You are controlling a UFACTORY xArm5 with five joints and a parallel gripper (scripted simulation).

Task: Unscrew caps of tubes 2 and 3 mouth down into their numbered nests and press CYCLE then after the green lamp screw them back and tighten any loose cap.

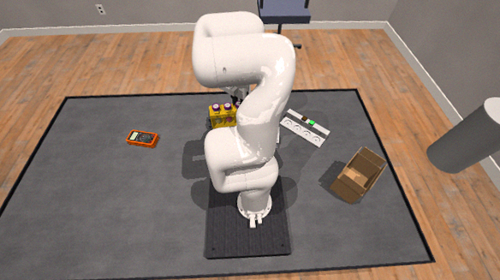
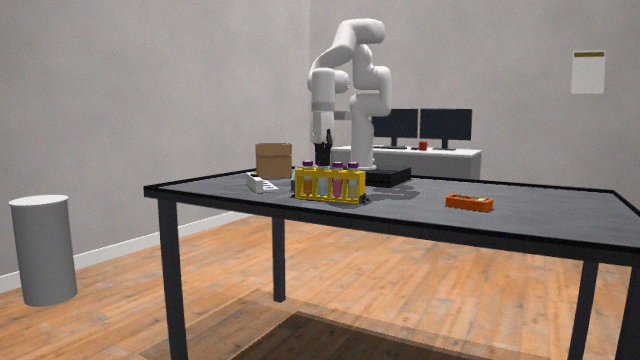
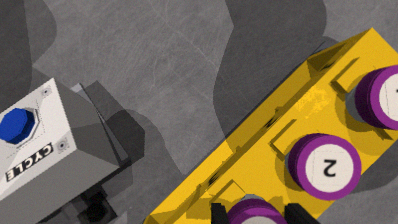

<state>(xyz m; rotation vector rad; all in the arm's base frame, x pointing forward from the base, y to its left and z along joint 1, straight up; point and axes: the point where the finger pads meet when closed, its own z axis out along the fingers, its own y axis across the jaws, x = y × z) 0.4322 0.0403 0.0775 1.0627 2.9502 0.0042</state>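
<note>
My jaws clamp purple cap of tube 3 (image 3: 256,210), at 6 o'clock in wrist view, seated in yellow station (image 3: 280,145) on counter. Green lamp (image 1: 312,122) lit, nests bare: judge recapping stage. Left: tightness check, READY. Legible: "2" on cap (image 3: 325,166), "CYCLE" by blue key (image 3: 17,125).

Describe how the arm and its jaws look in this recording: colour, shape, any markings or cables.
The arm is glossy white, built of thick rounded links with bulbous joints, standing on a round white flange atop a dark ribbed base plate. No markings or loose cables show. The gripper is black, its jaws showing as dark blocky tips.
</note>
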